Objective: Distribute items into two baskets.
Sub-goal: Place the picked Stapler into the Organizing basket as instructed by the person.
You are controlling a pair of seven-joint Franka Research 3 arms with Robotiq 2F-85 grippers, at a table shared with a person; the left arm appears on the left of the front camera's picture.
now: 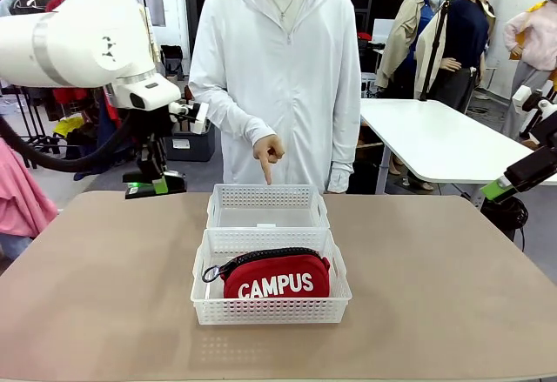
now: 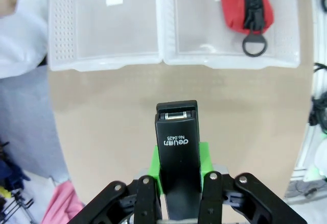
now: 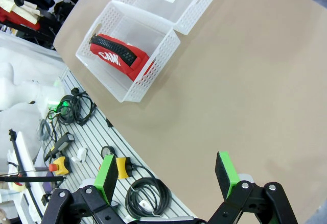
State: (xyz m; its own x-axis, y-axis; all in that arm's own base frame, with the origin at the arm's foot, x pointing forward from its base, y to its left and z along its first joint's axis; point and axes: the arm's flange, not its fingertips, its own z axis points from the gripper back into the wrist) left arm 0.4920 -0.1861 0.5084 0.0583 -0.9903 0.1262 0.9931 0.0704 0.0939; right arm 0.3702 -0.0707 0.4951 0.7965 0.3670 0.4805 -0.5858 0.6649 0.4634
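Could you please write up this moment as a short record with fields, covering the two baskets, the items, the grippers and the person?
near basket: holds the red pouch, lettering facing the robot
far basket: nothing inside, touching the near one
stapler: held above the table, left of the baskets
left gripper: jaws shut on the stapler
right gripper: jaws open, holding nothing, at the table's right edge
person's hand: index finger pointing down at the far basket

Two baskets touching mid-surface [image 1: 104, 312]: pouch [image 1: 277, 279] in the near basket [image 1: 271, 305], far basket [image 1: 268, 207] behind it, and the person's hand [image 1: 268, 152] pointing above that one.
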